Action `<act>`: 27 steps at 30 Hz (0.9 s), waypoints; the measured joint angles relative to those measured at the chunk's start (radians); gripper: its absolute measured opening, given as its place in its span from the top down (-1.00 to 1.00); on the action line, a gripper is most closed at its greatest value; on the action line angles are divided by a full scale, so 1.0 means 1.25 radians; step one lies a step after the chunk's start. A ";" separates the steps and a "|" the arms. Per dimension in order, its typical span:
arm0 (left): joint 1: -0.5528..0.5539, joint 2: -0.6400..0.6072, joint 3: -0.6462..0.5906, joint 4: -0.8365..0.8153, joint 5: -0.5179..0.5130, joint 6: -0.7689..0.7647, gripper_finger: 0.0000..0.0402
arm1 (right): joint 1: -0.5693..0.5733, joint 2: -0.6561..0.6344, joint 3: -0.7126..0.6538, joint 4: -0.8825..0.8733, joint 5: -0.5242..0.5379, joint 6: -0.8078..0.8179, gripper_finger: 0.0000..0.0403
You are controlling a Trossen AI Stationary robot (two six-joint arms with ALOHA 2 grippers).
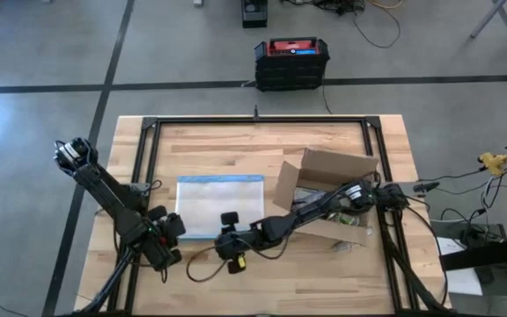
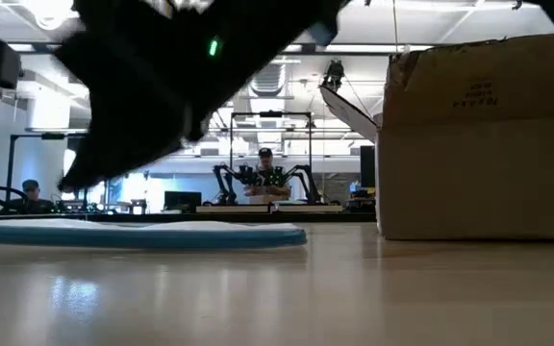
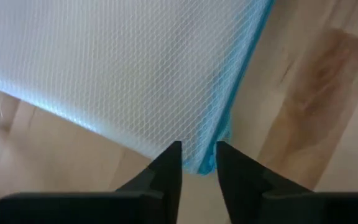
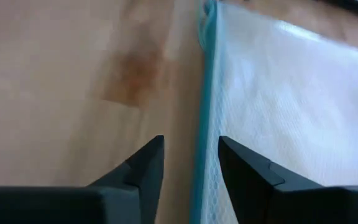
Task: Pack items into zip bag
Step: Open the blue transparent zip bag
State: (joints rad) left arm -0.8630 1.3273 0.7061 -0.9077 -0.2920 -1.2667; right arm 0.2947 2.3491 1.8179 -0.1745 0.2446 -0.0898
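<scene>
Clear zip bag [image 1: 219, 204] flat on table [image 1: 236, 273], cardboard box [image 1: 324, 180] beside

Bright, even overhead light fills every view. From above, the pale wooden table [image 1: 262, 264] looks evenly lit with soft, faint shadows, and the grey floor shows a cool sheen. At table height, ceiling strip lights glow white in the far room; the near tabletop is blurred and shiny with reflections, and a dark arm close to the lens is a blurred silhouette. Both wrist views are soft, with the wood grain smeared and the clear netted plastic bag with a blue edge [image 3: 123, 68] glaring white.
</scene>
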 joint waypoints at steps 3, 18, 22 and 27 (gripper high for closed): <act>0.000 0.000 -0.006 0.014 0.000 -0.001 0.39 | -0.015 0.038 0.023 -0.009 0.028 0.000 0.27; -0.002 0.013 -0.007 0.075 0.026 0.016 0.21 | -0.019 0.052 0.118 -0.349 0.063 -0.018 0.96; -0.005 0.057 -0.007 0.154 -0.041 0.088 0.20 | -0.013 0.035 0.116 -0.399 0.061 -0.083 0.98; -0.004 0.146 -0.007 0.213 -0.110 0.160 0.12 | -0.003 0.033 0.115 -0.432 0.056 -0.143 0.99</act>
State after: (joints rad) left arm -0.8684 1.5100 0.6980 -0.6420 -0.4290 -1.0664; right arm 0.2910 2.3898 1.9621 -0.7147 0.3146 -0.2680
